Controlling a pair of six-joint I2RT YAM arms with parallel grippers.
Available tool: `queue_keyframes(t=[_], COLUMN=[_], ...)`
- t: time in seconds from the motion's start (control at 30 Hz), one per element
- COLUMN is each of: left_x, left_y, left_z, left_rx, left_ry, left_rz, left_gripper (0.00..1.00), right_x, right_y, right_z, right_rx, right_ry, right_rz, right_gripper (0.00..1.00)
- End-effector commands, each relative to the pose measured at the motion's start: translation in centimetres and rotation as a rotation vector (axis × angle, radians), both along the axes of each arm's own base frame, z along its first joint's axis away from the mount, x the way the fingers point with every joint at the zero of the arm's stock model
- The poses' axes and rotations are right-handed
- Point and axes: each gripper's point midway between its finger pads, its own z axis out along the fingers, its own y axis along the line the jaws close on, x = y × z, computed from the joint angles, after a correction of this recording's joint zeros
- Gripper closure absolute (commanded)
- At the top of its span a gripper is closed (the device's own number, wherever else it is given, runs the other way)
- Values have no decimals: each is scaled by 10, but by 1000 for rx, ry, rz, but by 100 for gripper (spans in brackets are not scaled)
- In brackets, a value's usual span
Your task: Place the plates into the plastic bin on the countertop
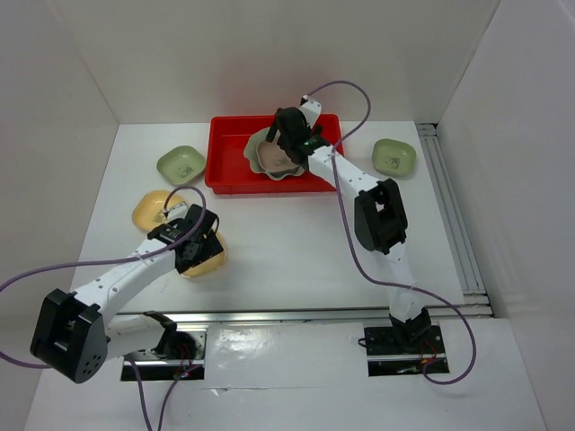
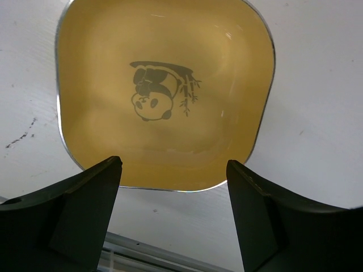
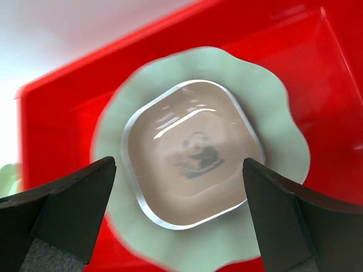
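Item one, nearest me: the mounting rail at the near edge of the white table, carrying both arm bases. Item two: left gripper, jaws spread and holding nothing, poised over a yellow dish that lies flat on the table, front left. The left wrist view shows a panda-and-bamboo print in the dish's well, with the two dark fingers framing its near edge; I cannot tell whether they touch it. Item three: an amber dish, just beyond the yellow one and partly crossed by the left arm's cable. Item four: a green dish, farther back on the left, near the bin's left end but apart from it. Item five: a second green dish, alone on the table to the right of the bin. Item six, farthest: the red plastic bin at the back centre, holding the scalloped pale-green plate, and, nested in the middle of that plate, a tan dish with a faint panda print. Item seven: right gripper, above the tan dish, jaws released wide, with nothing between them.
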Motion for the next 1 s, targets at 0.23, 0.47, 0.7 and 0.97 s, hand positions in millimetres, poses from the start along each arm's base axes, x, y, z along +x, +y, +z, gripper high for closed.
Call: queue_keyframes(t=[0.23,0.47,0.7,0.97], left_x=[38,49,42,4], left_y=[-36,-48,-60,-145], left_z=[-6,-39,-49,24], left_rx=[-65,-34,-29,-121], left_ry=[-79,10,31,-81], left_rz=[-140,-149,-141,-296], left_gripper=[10,16,100,100], right_x=[-47,-53,-64,-79], right_y=[-19,-47,-64,-115], right_z=[128,117,123,147], right_rx=[17,-3,6,9], right_ry=[-208,-188,-204,-226], right_rz=[104,99,87,-14], right_gripper=[0,0,0,0])
